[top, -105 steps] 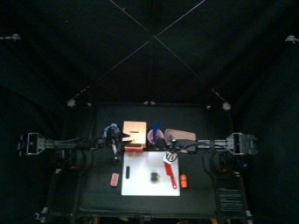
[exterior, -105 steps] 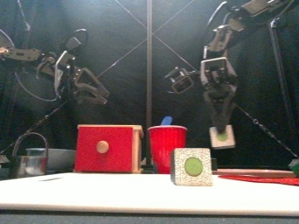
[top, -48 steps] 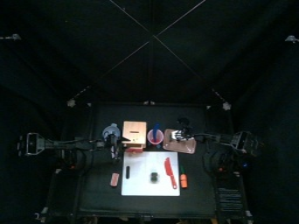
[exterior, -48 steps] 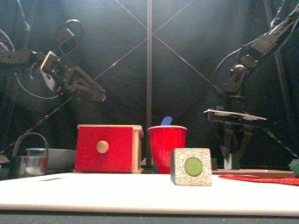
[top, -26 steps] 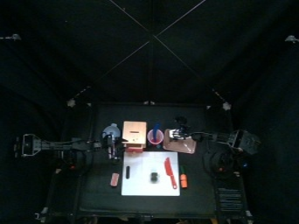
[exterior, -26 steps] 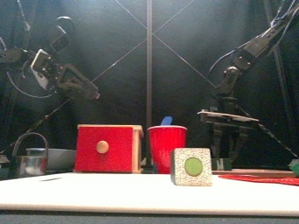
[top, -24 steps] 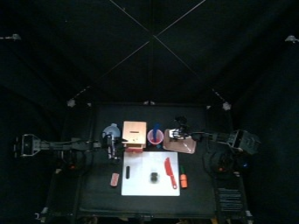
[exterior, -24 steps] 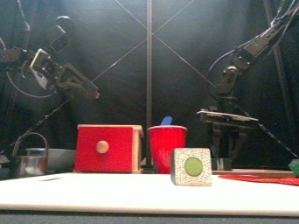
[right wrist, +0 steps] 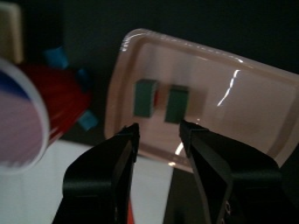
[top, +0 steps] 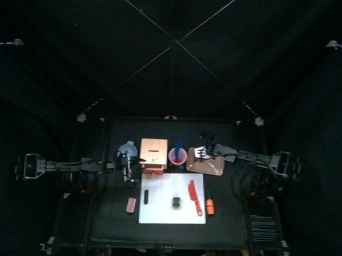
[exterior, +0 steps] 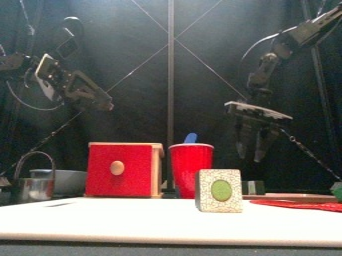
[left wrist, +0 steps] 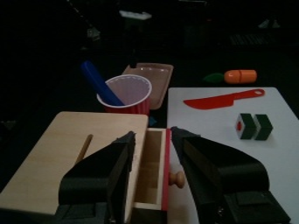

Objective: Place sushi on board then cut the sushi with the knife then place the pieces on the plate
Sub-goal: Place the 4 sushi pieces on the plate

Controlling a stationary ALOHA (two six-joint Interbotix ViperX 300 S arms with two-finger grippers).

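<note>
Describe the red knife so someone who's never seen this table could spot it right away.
Start at the white cutting board in the middle of the table. The red knife lies flat on its right half, close to the dark green sushi piece. The only other knife is the blue knife, which stands in the red cup behind the board.

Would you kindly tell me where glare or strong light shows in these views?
Right wrist view: a white glare streak crosses the flat pink tray beside two dark green sushi pieces. Top view: the white cutting board is the one bright patch amid darkness. Front view: the board glows pale before black curtains.
</note>
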